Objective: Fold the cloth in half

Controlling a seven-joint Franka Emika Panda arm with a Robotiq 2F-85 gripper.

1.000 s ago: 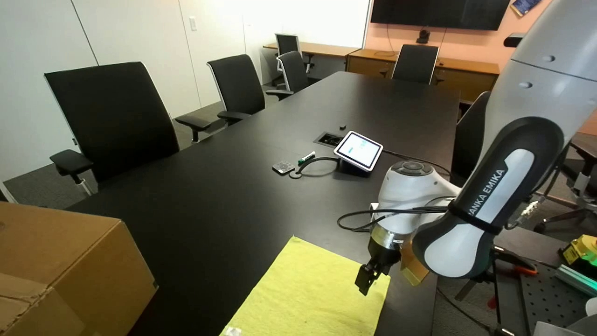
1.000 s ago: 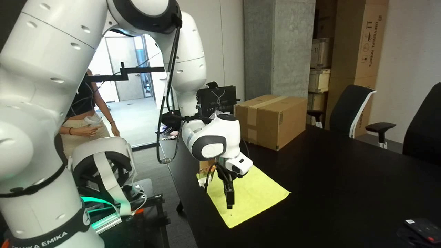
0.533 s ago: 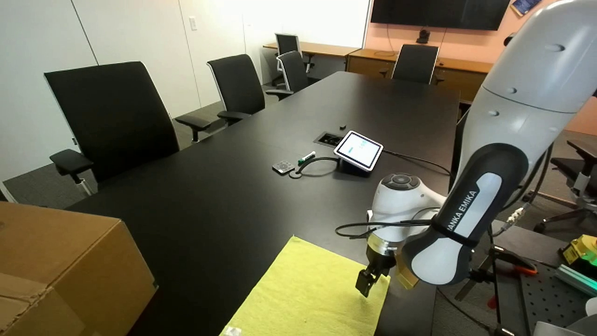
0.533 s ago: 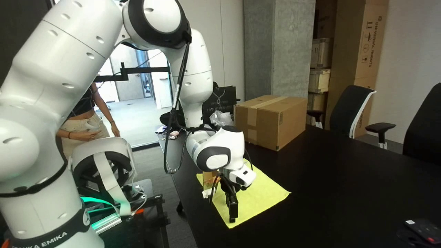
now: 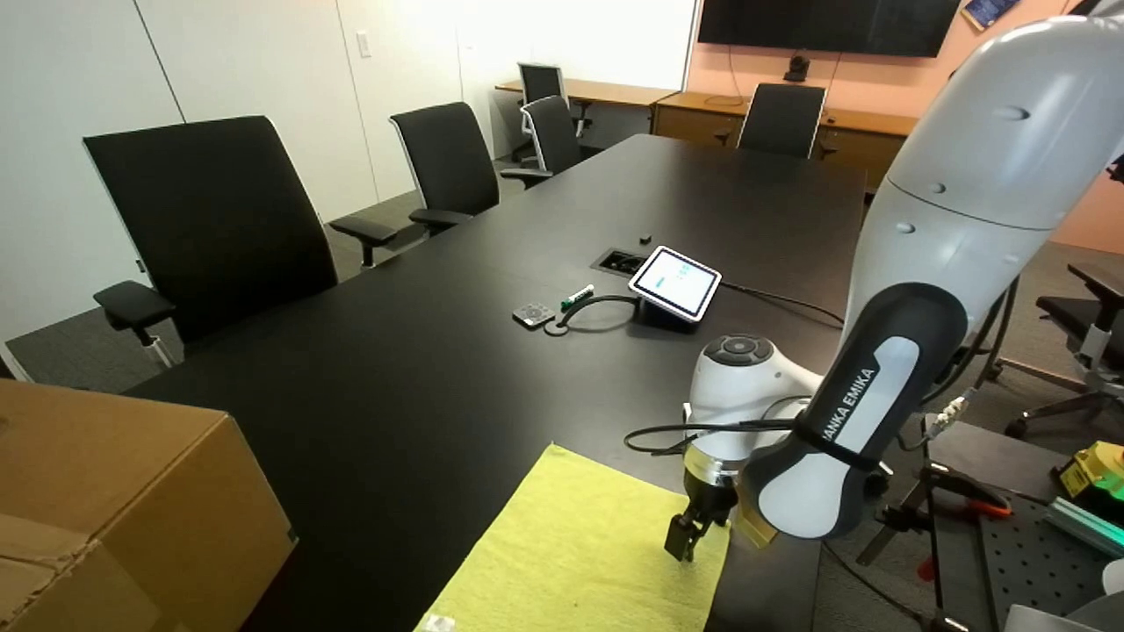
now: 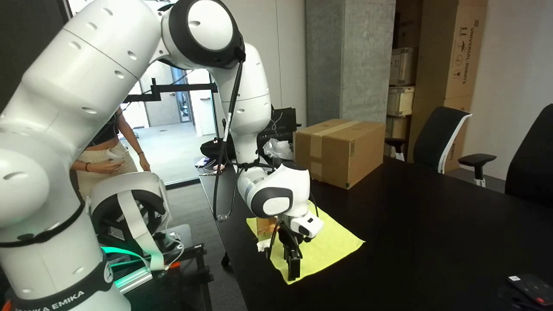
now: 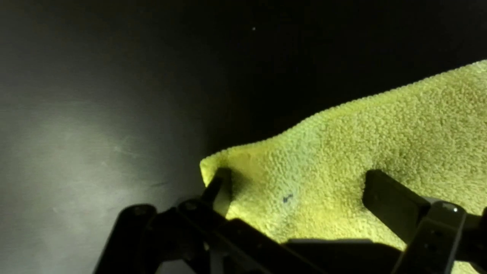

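The yellow-green cloth [image 5: 580, 544] lies spread on the black table in both exterior views [image 6: 330, 246]. In an exterior view, its near corner is under my gripper [image 6: 293, 276]. In the wrist view, the cloth [image 7: 342, 152] has one corner at the left finger, and its edge bends in a slight wave. My gripper [image 7: 298, 177] is open, with its fingers wide apart and the tips down at the cloth near that corner. A strip of cloth with a small dark mark lies between the fingers. The gripper [image 5: 680, 549] also shows low over the cloth's right side in an exterior view.
A brown cardboard box [image 6: 341, 151] stands on the table beyond the cloth. A tablet on a stand [image 5: 674, 283], a green marker [image 5: 577, 297] and a small square pad [image 5: 533, 315] lie farther along the table. A headset [image 6: 129, 211] stands beside the arm's base. A person [image 6: 110, 151] stands behind.
The arm has come down and the gripper has lowered to the cloth's near corner. The cloth's edge there has become slightly wavy and shifted a little. The fingers remain apart.
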